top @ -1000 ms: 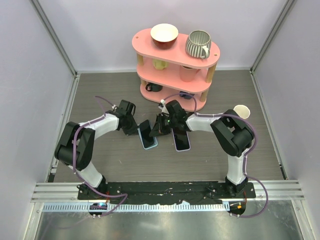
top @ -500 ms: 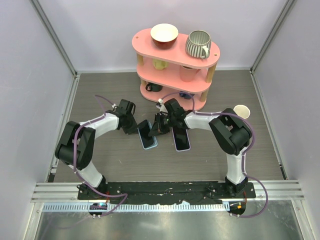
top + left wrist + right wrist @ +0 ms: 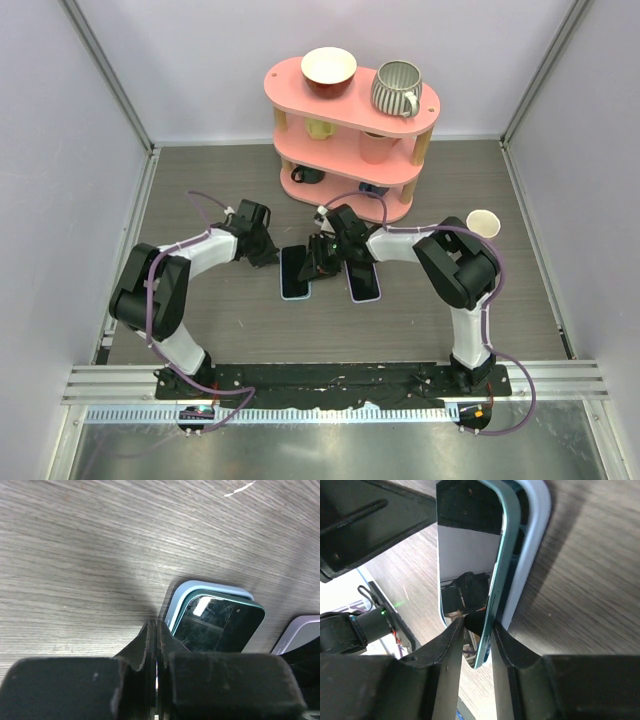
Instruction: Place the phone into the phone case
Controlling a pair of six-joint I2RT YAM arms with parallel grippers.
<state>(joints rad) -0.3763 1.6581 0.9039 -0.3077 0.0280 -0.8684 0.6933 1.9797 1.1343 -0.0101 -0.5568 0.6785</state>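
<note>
the phone point(image 3: 217, 625) lies in the pale blue phone case point(image 3: 176, 597) on the counter point(image 3: 75, 555), with one long edge seemingly not yet seated. the right gripper point(image 3: 476, 630) stands astride that edge, jaws narrow. the left gripper point(image 3: 155, 630), jaws closed and empty, rests at the case corner. next, i think, the raised edge needs a gentle press down.

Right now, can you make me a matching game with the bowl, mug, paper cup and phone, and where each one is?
Things:
1. bowl
2. mug
3. paper cup
4. phone

Places:
A. lying on the pale blue case
B. top shelf, right end
C. on the table, far right
D. top shelf, left end

Pairs: 1-D, 2-B, 3-C, 4-A
</note>
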